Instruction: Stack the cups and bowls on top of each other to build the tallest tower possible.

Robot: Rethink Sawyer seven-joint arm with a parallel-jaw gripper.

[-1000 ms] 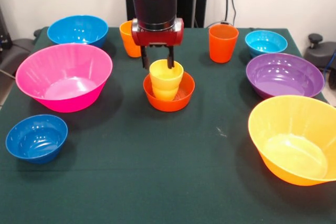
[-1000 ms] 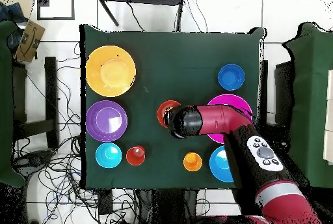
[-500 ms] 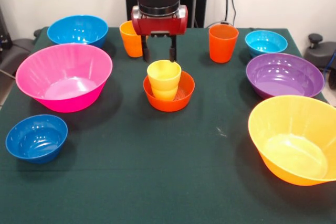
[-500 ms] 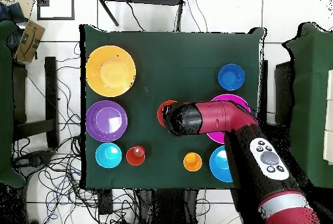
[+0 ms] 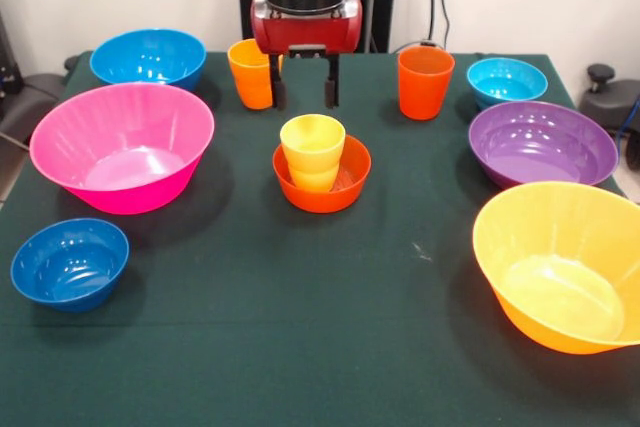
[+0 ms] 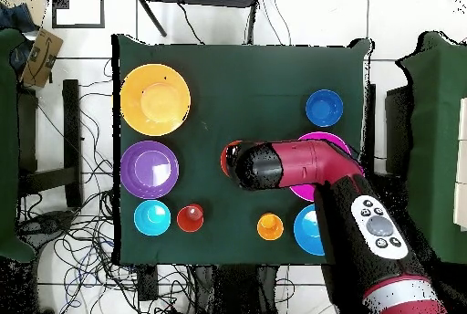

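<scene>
One glossy yellow cup [image 5: 313,151] stands upright, mouth up, inside the small orange-red bowl [image 5: 322,176] at frame centre; above it, the gripper [image 5: 302,92] hangs with fingers apart, empty.

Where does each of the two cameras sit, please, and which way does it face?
Front view: sits across the dark green table, facing the robot; shows the open gripper above the yellow plastic cup standing in the small orange-red bowl.
Overhead view: sits above the table, looking straight down; shows the red and black arm covering most of that bowl.
Both share the large yellow-orange bowl and the purple bowl.
</scene>
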